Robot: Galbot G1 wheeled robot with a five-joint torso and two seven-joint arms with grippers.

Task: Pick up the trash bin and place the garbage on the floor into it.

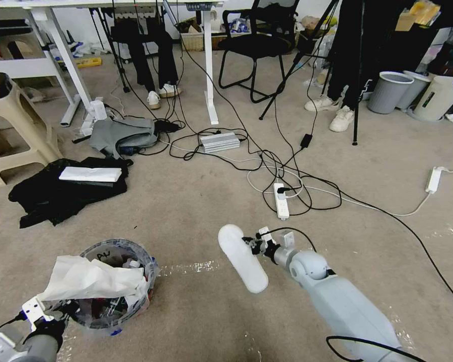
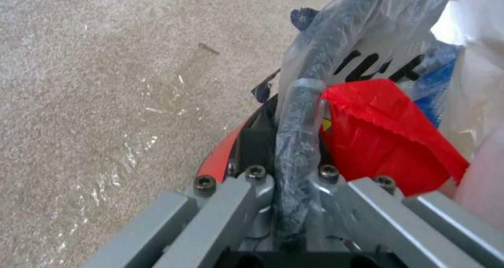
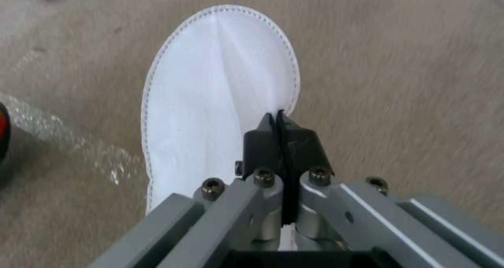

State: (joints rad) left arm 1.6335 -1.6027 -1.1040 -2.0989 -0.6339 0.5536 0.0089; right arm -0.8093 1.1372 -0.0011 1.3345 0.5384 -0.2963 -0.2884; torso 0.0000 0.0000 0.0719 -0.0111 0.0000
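Right gripper (image 3: 278, 122), jaws clenched on the edge of a white slipper (image 3: 210, 95) above the floor (image 1: 196, 311); left gripper (image 2: 286, 142) jaws grasp the trash bin (image 1: 117, 289) rim.

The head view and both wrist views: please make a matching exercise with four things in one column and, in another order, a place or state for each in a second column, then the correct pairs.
Things:
1. small round red plastic trash bin with a clear bag liner
2. flat white fabric slipper
3. white power strip
4. black clothes with a flat white packet on top

Places or states:
A. lies among black cables on the beige-grey carpet floor
B. rim clamped by the left gripper
C. heaped beside the beige plastic stool
D. edge pinched by the right gripper

Pairs: 1-B, 2-D, 3-A, 4-C
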